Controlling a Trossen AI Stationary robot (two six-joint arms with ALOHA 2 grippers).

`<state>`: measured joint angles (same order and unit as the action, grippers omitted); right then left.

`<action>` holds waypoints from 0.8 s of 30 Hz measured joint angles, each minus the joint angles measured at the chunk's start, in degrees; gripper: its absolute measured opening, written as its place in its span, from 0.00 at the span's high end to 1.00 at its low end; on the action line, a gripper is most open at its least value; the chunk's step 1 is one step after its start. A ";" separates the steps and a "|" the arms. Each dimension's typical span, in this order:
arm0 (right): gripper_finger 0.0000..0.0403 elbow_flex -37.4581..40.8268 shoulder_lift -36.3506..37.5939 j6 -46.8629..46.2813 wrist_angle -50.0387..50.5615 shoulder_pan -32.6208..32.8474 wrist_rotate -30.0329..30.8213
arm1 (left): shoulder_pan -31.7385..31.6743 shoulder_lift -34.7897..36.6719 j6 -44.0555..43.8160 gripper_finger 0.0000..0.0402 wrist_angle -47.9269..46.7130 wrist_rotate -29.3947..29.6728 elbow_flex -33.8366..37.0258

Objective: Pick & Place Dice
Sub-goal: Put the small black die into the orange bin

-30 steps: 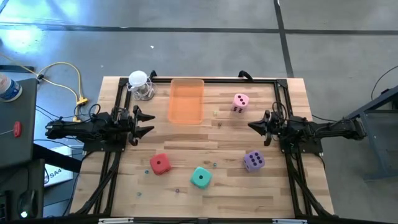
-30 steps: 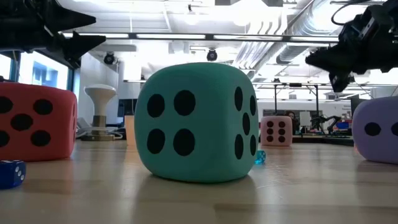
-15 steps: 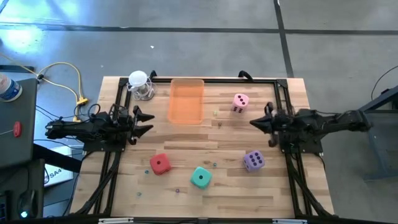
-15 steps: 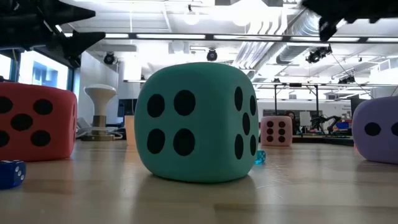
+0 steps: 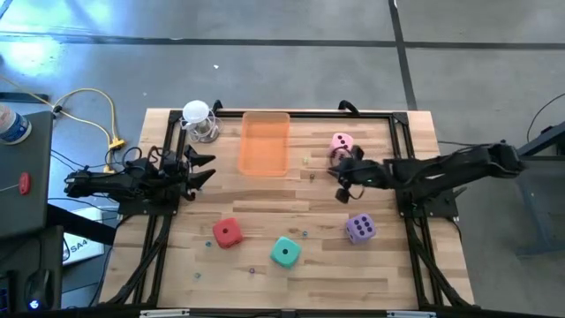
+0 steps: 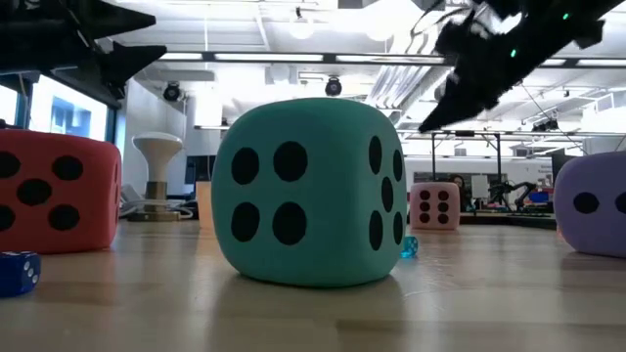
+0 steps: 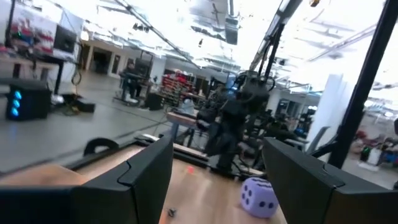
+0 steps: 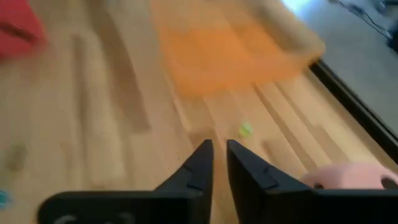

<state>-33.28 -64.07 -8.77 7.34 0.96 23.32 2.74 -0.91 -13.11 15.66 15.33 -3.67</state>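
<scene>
Four dice rest on the wooden table: pink (image 5: 342, 143) at the far right, purple (image 5: 359, 228) at the near right, teal-green (image 5: 284, 252) and red (image 5: 228, 232) near the front. My right gripper (image 5: 339, 177) reaches in over the table's middle, just on the near side of the pink die (image 8: 348, 177). It tips downward and its fingertips (image 8: 218, 152) are only a narrow slit apart, with nothing between them. My left gripper (image 5: 207, 167) waits open at the left edge, empty (image 7: 217, 180).
A translucent orange tray (image 5: 265, 141) lies at the far middle, ahead of my right gripper. A white lamp with its cord coiled around its base stands at the far left corner. Tiny beads and small dice, one blue (image 6: 18, 271) and one green (image 8: 245, 129), are scattered on the wood.
My right gripper has swung from the table's right edge toward its middle, sinking a little and tipping its fingers downward, and now hangs beside the pink die. The dice and the tray have stayed where they were.
</scene>
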 joint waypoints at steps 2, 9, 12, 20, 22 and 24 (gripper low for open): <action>0.79 -0.02 -2.90 -0.40 -0.28 -0.65 0.18 | -0.09 0.00 0.08 0.40 0.14 0.03 -0.02; 0.57 -0.04 -13.25 -2.54 -4.37 -2.08 -0.88 | 0.15 -0.80 0.07 0.40 -0.11 -0.17 -0.01; 0.51 -0.04 -17.36 -3.32 -8.39 -2.26 -2.74 | 0.68 -2.51 -0.28 0.40 0.21 -0.22 -0.01; 0.48 -0.11 -27.14 -5.94 -20.12 -2.28 -3.99 | 1.74 -10.32 -0.79 0.40 7.79 -0.28 0.01; 0.49 -0.11 -29.89 -5.59 -21.31 -2.28 -3.33 | 2.42 -12.48 -0.68 0.40 10.16 -0.41 0.01; 0.49 -0.09 -31.93 -6.41 -22.05 -2.20 -0.89 | 3.21 -14.50 -0.68 0.40 12.01 -0.42 0.01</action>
<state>-33.36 -96.00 -15.18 -14.71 -1.24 22.43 5.96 -15.41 -13.78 27.67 14.92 -3.66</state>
